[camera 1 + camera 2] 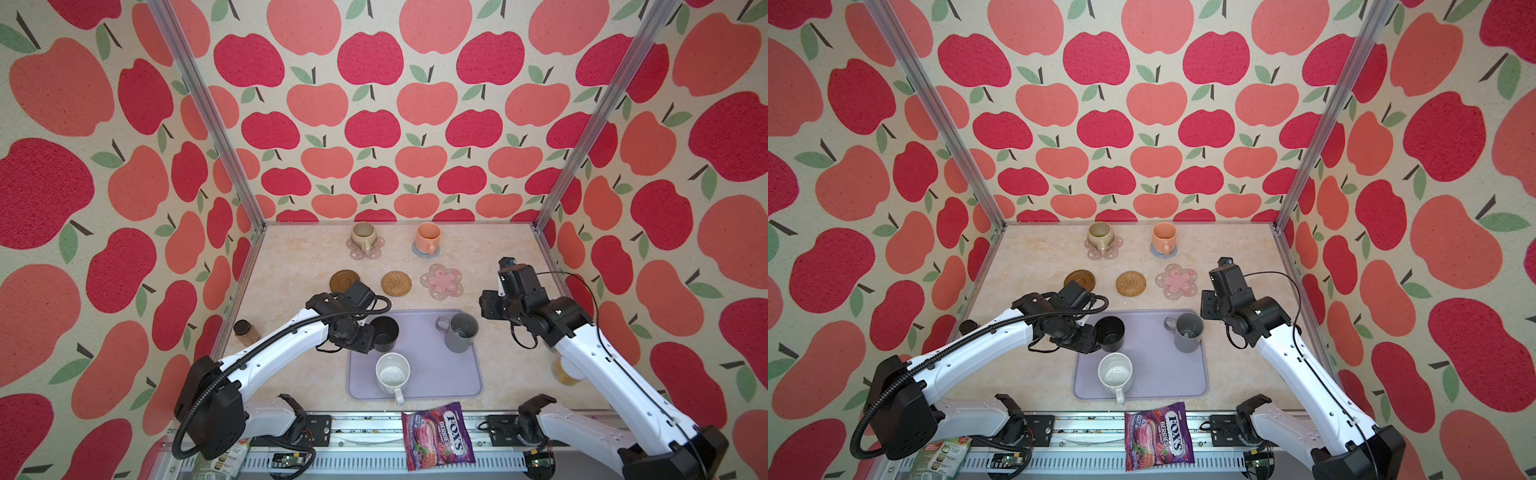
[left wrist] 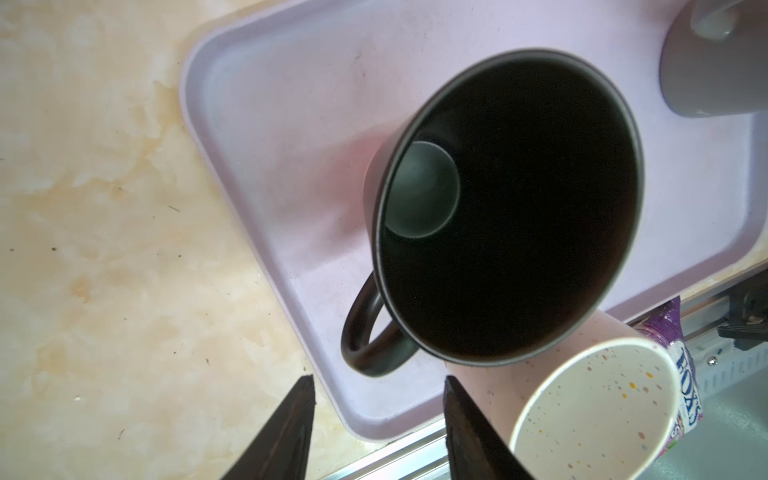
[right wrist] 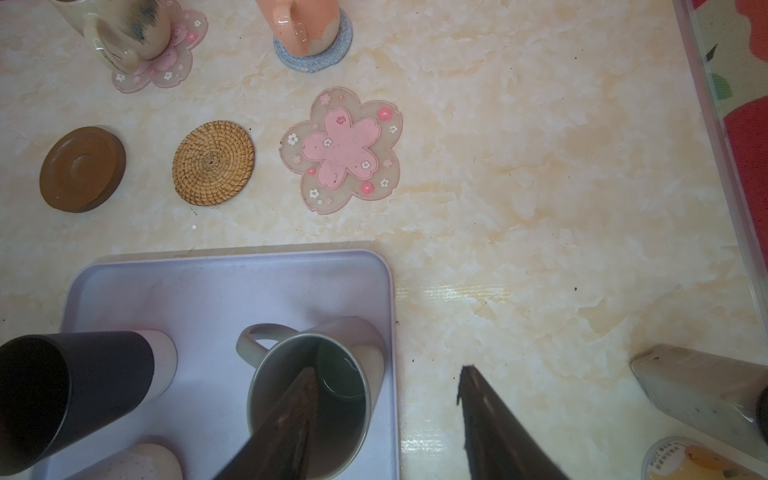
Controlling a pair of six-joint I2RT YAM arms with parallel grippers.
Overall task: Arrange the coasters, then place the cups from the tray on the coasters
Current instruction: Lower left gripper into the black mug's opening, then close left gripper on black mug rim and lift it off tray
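The lavender tray (image 1: 440,386) holds a black cup (image 1: 384,332), a grey cup (image 1: 459,330) and a speckled white cup (image 1: 392,374). At the back, a beige cup (image 1: 363,236) stands on a pink flower coaster (image 1: 376,249) and an orange cup (image 1: 428,237) on a grey-blue coaster (image 1: 417,250). The brown disc (image 1: 343,280), rattan coaster (image 1: 396,283) and second pink flower coaster (image 1: 441,281) are bare. My left gripper (image 2: 379,380) is open, with the black cup's handle (image 2: 365,332) just ahead of its fingertips. My right gripper (image 3: 390,369) hangs open beside the grey cup (image 3: 307,399).
A brown-lidded jar (image 1: 245,330) stands at the left wall, and another jar (image 1: 565,372) sits under the right arm. A purple candy bag (image 1: 438,436) lies on the front rail, and a green packet (image 1: 224,457) at the front left. Metal posts mark the back corners.
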